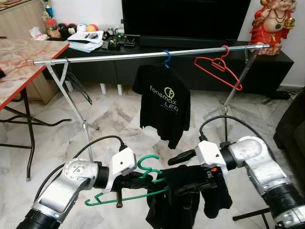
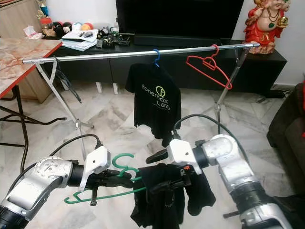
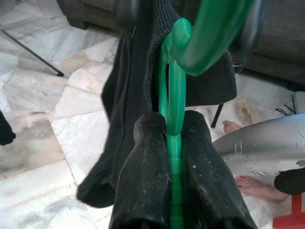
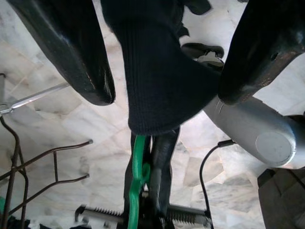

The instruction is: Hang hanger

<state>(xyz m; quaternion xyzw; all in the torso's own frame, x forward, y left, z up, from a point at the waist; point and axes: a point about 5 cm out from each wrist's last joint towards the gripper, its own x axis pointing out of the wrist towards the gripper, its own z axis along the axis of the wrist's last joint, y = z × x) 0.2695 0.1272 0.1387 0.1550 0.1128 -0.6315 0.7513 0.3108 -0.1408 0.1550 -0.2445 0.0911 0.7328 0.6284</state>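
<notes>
The left gripper [image 1: 138, 182] had its jaws pressed together on the green hanger [image 1: 125, 194], pinching the stem just below the hook; in the left wrist view the two black fingers [image 3: 147, 186] squeezed the green plastic between them. The hanger was held low in front of the robot, well below the metal rail [image 1: 143, 55], with its hook curling upward and one shoulder reaching out to the robot's left. A black garment [image 1: 178, 202] hung from the hanger's other half, bunched and drooping toward the marble floor [image 1: 114, 119].

The right gripper [image 1: 190, 179] was at the garment, its jaws spread wide with a fold of the dark knit cloth between them; in the right wrist view the fingers [image 4: 71, 52] stood apart on either side of the fabric without closing on it.

The rail ran across the room on two folding legs. A black T-shirt [image 1: 162, 105] with a printed logo hung from it on a blue hanger [image 1: 166, 58] near the middle, and an empty red hanger [image 1: 217, 69] hung tilted closer to the right end. Behind it stood a low dark TV cabinet [image 1: 267, 71], and a marble-patterned table [image 1: 24, 57] stood at the left. A person's bare feet [image 3: 248, 181] showed on the floor in the left wrist view.
</notes>
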